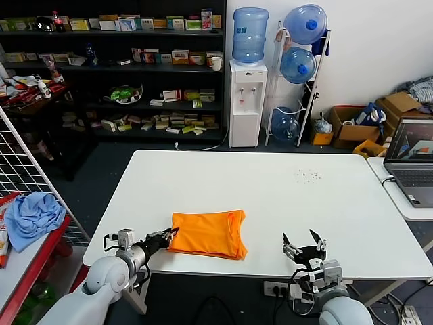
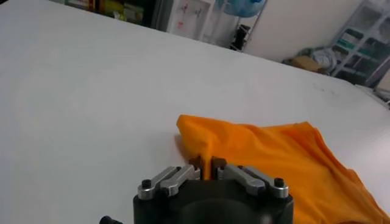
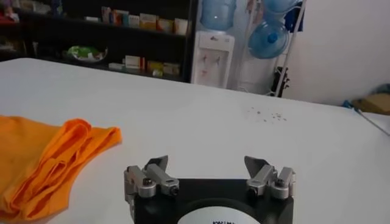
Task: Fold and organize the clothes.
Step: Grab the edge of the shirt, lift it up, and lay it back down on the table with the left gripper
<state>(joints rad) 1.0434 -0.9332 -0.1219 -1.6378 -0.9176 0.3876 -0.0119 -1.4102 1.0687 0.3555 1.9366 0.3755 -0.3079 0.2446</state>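
The orange T-shirt [image 1: 208, 233] lies folded into a rough rectangle near the front edge of the white table [image 1: 270, 189]. My left gripper [image 1: 172, 234] is at the shirt's left edge, shut on a fold of the orange cloth [image 2: 207, 159]. The shirt spreads away from the jaws in the left wrist view [image 2: 286, 158]. My right gripper [image 1: 304, 245] is open and empty over the table's front edge, to the right of the shirt. In the right wrist view the gripper [image 3: 207, 167] faces bare table, with the shirt's layered folded edge [image 3: 55, 158] off to one side.
A light blue cloth bundle [image 1: 32, 215] lies on a red side table at the left beside a wire grid. A laptop [image 1: 414, 161] sits on a second table at the right. Small dark specks [image 1: 308, 177] mark the white table. Shelves and a water dispenser stand behind.
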